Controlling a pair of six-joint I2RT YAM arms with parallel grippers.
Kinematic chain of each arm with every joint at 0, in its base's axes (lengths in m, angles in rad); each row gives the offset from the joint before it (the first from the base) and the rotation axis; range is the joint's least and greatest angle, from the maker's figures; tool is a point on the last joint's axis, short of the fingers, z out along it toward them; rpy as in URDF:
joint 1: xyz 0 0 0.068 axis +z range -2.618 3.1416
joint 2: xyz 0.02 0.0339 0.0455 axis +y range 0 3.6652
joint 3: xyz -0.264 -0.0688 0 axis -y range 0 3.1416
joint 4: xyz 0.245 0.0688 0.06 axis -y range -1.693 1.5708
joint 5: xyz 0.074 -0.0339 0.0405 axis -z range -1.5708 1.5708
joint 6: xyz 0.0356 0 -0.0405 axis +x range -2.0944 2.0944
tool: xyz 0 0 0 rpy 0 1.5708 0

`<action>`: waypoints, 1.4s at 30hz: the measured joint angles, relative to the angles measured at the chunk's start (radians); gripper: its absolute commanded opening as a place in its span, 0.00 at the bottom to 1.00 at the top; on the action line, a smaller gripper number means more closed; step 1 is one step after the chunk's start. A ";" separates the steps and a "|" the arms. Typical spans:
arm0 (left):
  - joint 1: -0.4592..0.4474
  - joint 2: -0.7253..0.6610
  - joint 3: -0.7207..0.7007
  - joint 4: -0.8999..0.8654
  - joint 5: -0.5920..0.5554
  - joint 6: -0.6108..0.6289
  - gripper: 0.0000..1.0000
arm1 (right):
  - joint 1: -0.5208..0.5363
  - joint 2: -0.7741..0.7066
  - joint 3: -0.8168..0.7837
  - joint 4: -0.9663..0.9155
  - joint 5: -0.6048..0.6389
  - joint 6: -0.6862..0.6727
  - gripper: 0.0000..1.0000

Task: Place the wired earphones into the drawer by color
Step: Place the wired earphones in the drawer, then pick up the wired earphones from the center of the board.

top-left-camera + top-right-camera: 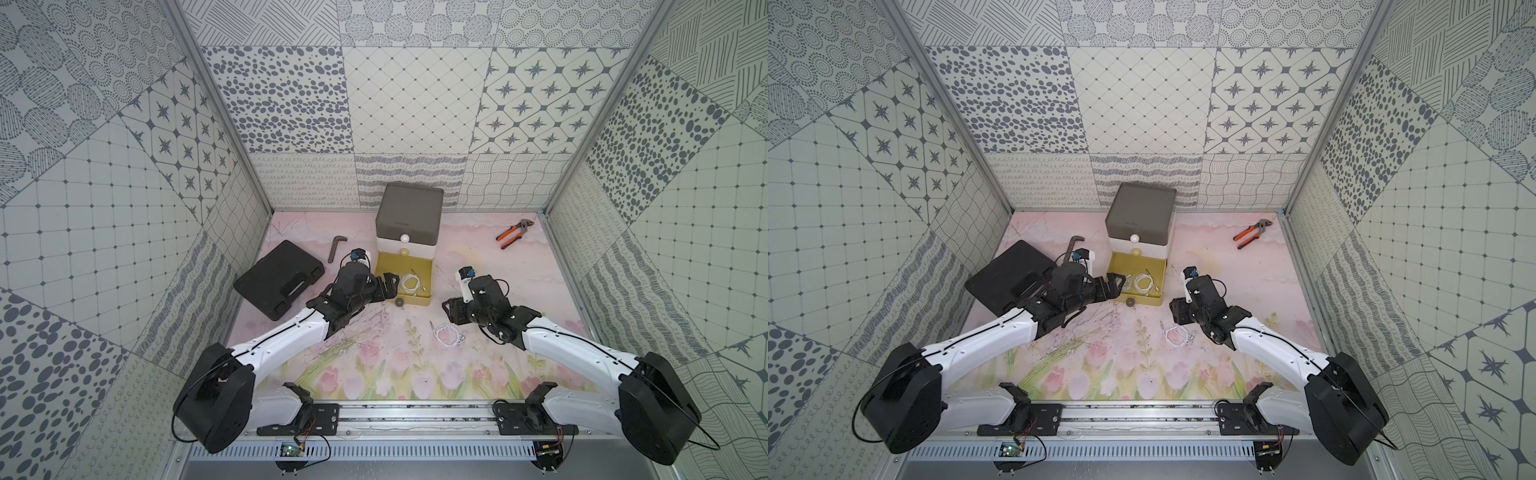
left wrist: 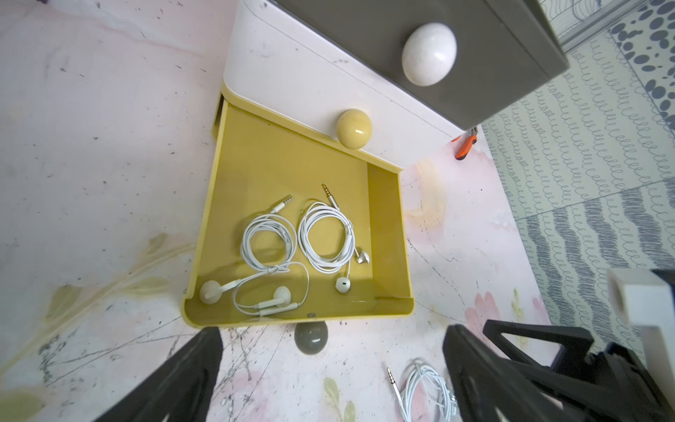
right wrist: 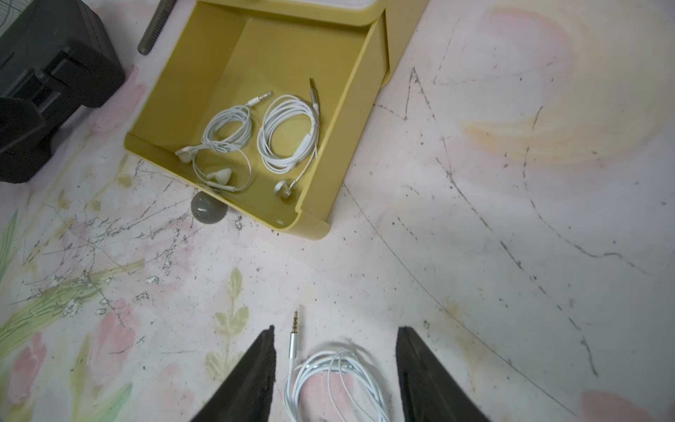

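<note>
The drawer (image 1: pixel 409 216) (image 1: pixel 1140 212) stands at the back centre with its mustard-yellow bottom tier (image 2: pixel 277 164) (image 3: pixel 277 47) pulled out. Two white wired earphones (image 2: pixel 305 237) (image 3: pixel 268 128) (image 1: pixel 409 284) lie coiled inside it. My left gripper (image 1: pixel 388 286) (image 1: pixel 1116 284) (image 2: pixel 332 332) hovers open and empty by the tier's front left corner. A third white bundle (image 1: pixel 448 333) (image 1: pixel 1177 333) (image 3: pixel 328 367) lies on the table in front. My right gripper (image 1: pixel 452 313) (image 3: pixel 336 329) is open just above it, a finger on each side, apart from the cable.
The tier's grey ball knob (image 1: pixel 399 302) (image 2: pixel 310 338) juts toward me. A flat black case (image 1: pixel 278 278) and a hex key (image 1: pixel 334 247) lie left of the drawer. Orange-handled pliers (image 1: pixel 513 232) lie at the back right. Patterned walls close in three sides.
</note>
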State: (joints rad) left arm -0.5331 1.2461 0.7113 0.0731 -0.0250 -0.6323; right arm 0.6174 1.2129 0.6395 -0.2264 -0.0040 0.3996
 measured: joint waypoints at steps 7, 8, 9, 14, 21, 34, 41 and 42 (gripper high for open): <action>0.000 -0.172 -0.123 -0.073 0.003 0.044 0.99 | 0.000 0.032 0.010 -0.129 -0.040 0.007 0.56; 0.000 -0.187 -0.138 -0.077 0.002 0.056 0.99 | 0.000 0.043 0.010 -0.145 -0.042 0.004 0.56; 0.000 -0.196 -0.153 -0.080 0.001 0.068 0.99 | 0.000 0.054 0.012 -0.161 -0.044 0.001 0.56; 0.000 -0.207 -0.208 -0.085 -0.012 0.128 0.99 | 0.010 0.097 0.023 -0.223 -0.026 -0.017 0.56; 0.000 -0.210 -0.222 -0.084 -0.011 0.169 0.99 | 0.018 0.135 0.056 -0.256 -0.006 -0.031 0.52; 0.000 -0.225 -0.222 -0.085 -0.012 0.197 0.99 | 0.064 0.210 0.083 -0.259 0.045 -0.040 0.47; 0.000 -0.232 -0.222 -0.085 -0.013 0.207 0.99 | 0.068 0.245 0.088 -0.262 0.067 -0.040 0.44; 0.000 -0.232 -0.222 -0.085 -0.013 0.208 0.99 | 0.068 0.249 0.088 -0.261 0.069 -0.040 0.44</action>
State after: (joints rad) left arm -0.5331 1.0142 0.4892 -0.0116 -0.0383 -0.4244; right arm 0.6853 1.4616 0.7277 -0.4877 0.0650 0.3592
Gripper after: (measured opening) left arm 0.993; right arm 0.442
